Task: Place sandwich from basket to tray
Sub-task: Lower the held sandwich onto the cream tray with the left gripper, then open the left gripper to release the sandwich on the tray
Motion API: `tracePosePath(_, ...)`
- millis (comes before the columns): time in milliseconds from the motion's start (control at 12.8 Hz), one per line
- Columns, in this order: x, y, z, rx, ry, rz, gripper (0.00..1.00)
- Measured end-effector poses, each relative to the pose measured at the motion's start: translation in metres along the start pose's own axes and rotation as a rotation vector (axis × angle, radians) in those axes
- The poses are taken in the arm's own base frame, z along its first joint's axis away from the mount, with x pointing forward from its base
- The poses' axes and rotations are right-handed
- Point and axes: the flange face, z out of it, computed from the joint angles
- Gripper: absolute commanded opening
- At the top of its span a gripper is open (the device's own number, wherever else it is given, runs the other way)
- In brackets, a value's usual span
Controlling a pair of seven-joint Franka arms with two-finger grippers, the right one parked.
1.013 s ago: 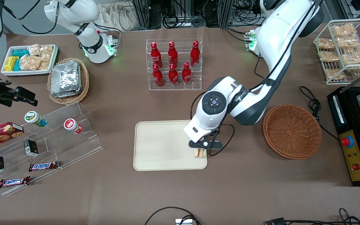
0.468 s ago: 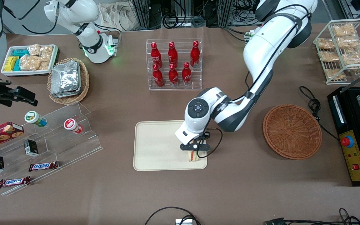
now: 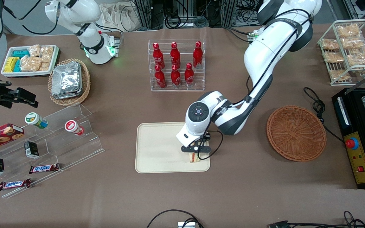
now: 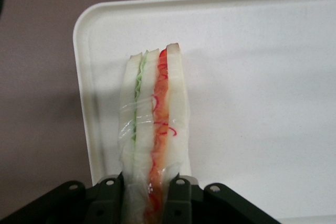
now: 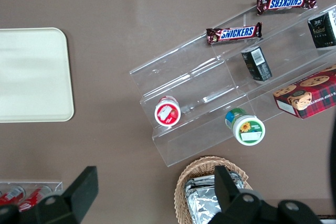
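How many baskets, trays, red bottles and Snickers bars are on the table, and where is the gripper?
Wicker baskets: 2
Trays: 2
Red bottles: 6
Snickers bars: 2
Total: 12
The gripper is over the cream tray, shut on the sandwich.

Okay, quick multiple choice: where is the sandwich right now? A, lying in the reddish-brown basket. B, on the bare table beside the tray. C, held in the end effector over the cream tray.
C: the end effector is shut on the sandwich above the tray.
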Motion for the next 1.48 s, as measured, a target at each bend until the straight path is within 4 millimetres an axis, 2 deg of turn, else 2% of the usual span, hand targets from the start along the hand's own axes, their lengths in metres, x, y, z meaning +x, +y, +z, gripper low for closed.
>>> tracePosePath(78, -0.002, 0.001, 0.005, 0.004, -0.005, 0.004, 0.36)
tracePosePath(156, -0.003, 0.002, 0.009, 0.006, -0.010, 0.006, 0.49)
tracePosePath(312, -0.003, 0.003, 0.009, 0.006, -0.008, 0.007, 1.00)
tracePosePath(623, 0.000, 0.003, 0.004, 0.000, 0.000, -0.065, 1.00)
tracePosePath(857, 0.012, 0.002, -0.016, -0.023, 0.033, -0.151, 1.00)
tracePosePath(1091, 0.022, -0.005, -0.056, -0.022, 0.066, -0.228, 1.00)
tracePosePath(1247, 0.023, -0.019, -0.089, 0.037, 0.060, -0.289, 1.00)
tracePosePath(1403, 0.025, -0.050, -0.130, 0.136, 0.041, -0.337, 1.00)
tracePosePath(1481, 0.029, -0.073, -0.154, 0.179, 0.037, -0.366, 1.00)
